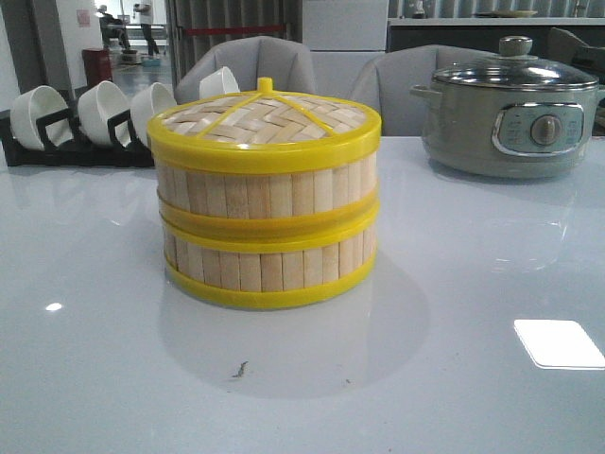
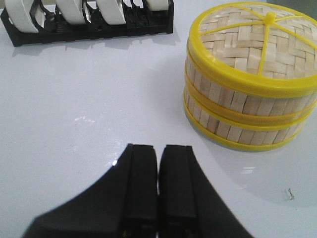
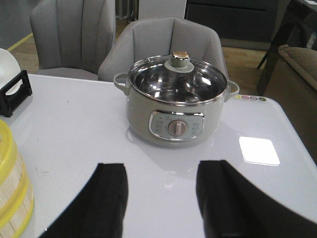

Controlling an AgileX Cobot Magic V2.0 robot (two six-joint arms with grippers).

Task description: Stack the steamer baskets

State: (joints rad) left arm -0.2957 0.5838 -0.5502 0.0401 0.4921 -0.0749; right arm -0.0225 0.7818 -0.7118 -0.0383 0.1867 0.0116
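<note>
Two steamer baskets stand stacked in the middle of the table: the upper basket (image 1: pixel 267 187) sits on the lower basket (image 1: pixel 269 265). A woven bamboo lid (image 1: pixel 263 118) with a yellow rim and knob rests on top. The stack also shows in the left wrist view (image 2: pixel 247 99), and its edge shows in the right wrist view (image 3: pixel 12 188). My left gripper (image 2: pixel 158 151) is shut and empty above the table, apart from the stack. My right gripper (image 3: pixel 161 173) is open and empty above bare table, in front of the pot. Neither gripper shows in the front view.
A grey-green electric pot (image 1: pixel 510 109) with a glass lid stands at the back right, also in the right wrist view (image 3: pixel 176 106). A black rack of white bowls (image 1: pixel 85 118) stands at the back left. Two grey chairs (image 3: pixel 163 42) are behind the table.
</note>
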